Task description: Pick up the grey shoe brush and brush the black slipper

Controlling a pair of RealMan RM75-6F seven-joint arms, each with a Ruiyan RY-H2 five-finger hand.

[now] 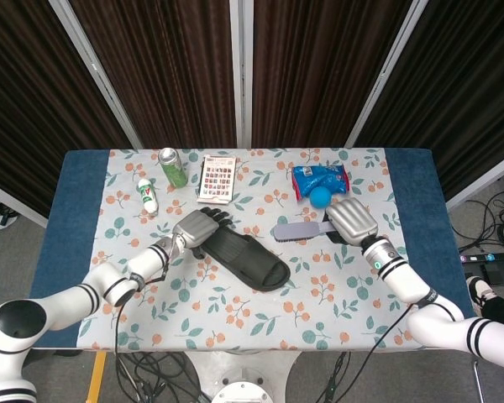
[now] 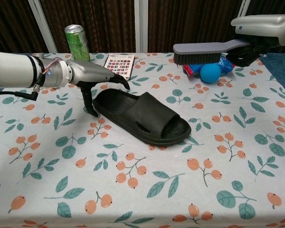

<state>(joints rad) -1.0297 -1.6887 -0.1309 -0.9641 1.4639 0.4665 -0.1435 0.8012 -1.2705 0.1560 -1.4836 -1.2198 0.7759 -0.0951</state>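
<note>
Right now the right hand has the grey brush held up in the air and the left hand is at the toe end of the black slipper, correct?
Not quite. The left hand is at the heel end of the black slipper, not the toe; the chest view shows the open toe strap pointing away from it. The rest holds: the right hand holds the grey brush above the table.
</note>
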